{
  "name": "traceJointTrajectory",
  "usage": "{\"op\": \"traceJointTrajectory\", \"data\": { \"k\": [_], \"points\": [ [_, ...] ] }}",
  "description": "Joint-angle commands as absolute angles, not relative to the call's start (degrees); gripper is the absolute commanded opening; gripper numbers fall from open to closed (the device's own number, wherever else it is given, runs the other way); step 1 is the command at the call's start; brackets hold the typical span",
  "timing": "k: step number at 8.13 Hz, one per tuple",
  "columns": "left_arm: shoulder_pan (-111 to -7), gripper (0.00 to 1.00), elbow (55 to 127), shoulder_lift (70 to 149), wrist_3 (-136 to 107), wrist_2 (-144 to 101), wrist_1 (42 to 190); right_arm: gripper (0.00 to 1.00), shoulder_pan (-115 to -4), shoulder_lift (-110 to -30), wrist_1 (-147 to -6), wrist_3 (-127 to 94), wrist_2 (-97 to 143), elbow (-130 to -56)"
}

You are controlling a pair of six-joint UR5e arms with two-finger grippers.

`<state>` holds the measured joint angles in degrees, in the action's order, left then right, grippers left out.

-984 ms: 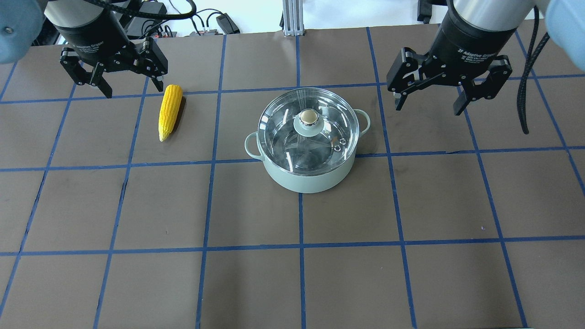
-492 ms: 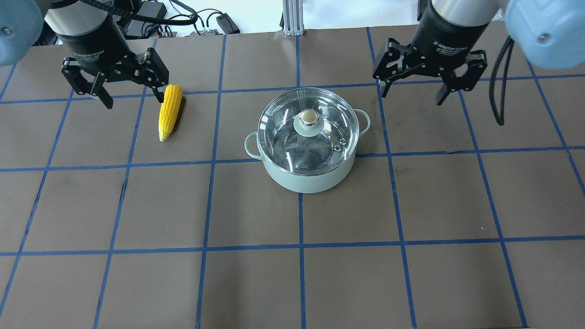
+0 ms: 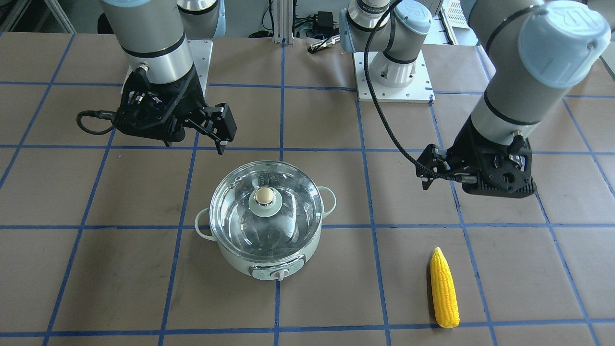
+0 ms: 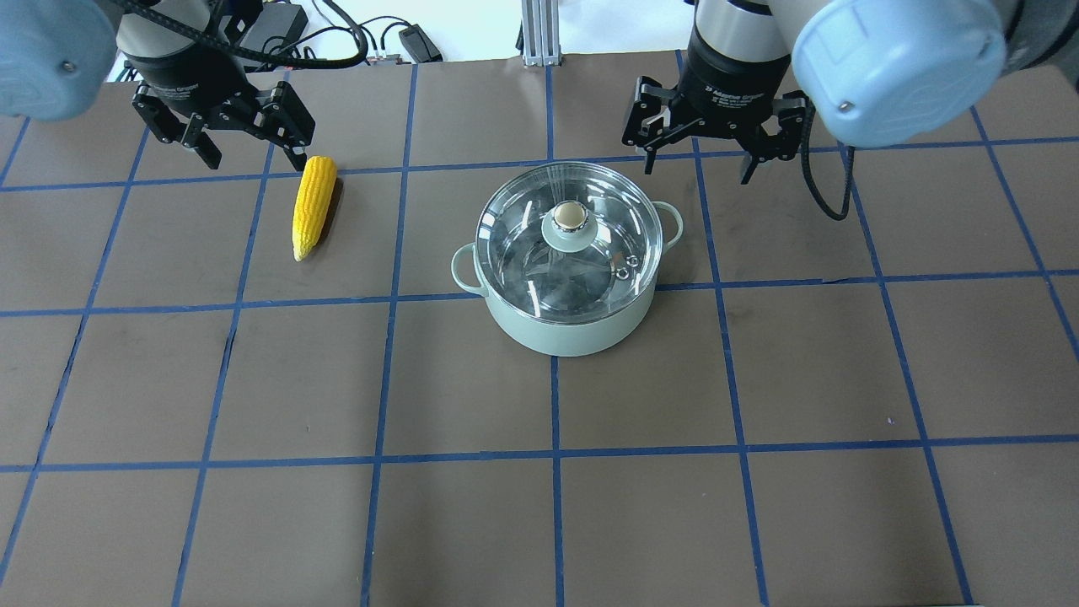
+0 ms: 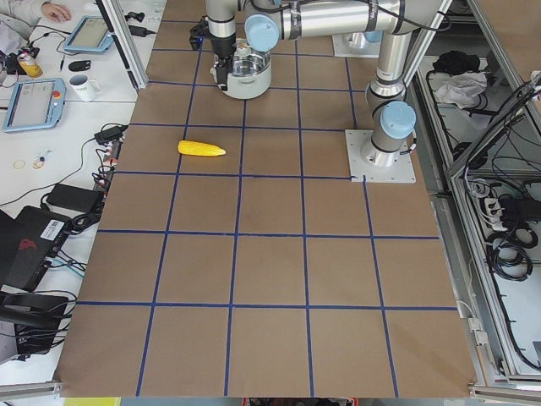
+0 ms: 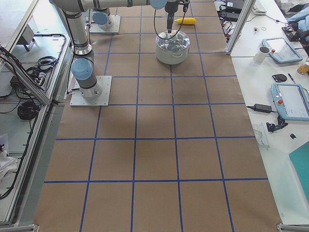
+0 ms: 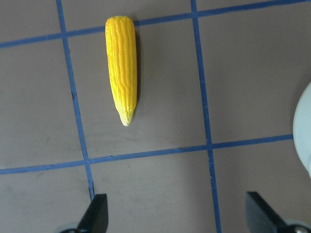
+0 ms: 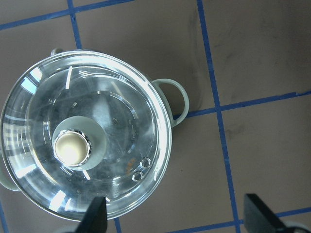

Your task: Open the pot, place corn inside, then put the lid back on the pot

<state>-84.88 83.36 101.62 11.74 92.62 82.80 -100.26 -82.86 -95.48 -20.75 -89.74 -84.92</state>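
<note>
Overhead: right gripper (image 4: 698, 166), fingers apart, has swung in from the right, now just behind the pot (image 4: 565, 330). Lid (image 4: 518, 253) still seated. Left gripper (image 4: 254, 160), apart, empty, at the blunt end of the corn (image 4: 312, 206), which lies on the table. Right wrist: knob (image 8: 71, 148) off-centre, so I judge the lid grab is next.

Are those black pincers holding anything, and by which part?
Nothing is held. The left pincer hangs open near the bright yellow ear of corn; the right pincer hangs open near the round mint-green pot.
</note>
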Motion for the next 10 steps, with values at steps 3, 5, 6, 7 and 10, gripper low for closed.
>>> {"op": "traceJointTrajectory", "data": {
  "k": [3, 5, 6, 7, 10],
  "points": [
    [-77.7, 1.00, 83.5, 115.4, 24.8, 91.8, 67.9, 1.00, -105.6, -74.5, -105.4, -27.3, -90.1, -84.8],
    [-77.5, 1.00, 83.6, 119.8, 24.7, 87.8, 65.0, 1.00, -107.4, -72.2, -107.9, -29.5, -90.1, -85.2],
    [-77.5, 1.00, 83.6, 122.2, 24.5, 86.5, 65.0, 1.00, -109.3, -70.7, -109.0, -29.6, -90.1, -85.6],
    [-77.5, 1.00, 83.5, 123.7, 24.0, 85.2, 64.9, 1.00, -109.6, -70.0, -109.1, -29.4, -90.1, -86.2],
    [-77.5, 1.00, 83.6, 127.9, 24.2, 85.1, 59.2, 0.91, -109.9, -69.3, -110.0, -28.0, -90.2, -86.6]
  ]
}}
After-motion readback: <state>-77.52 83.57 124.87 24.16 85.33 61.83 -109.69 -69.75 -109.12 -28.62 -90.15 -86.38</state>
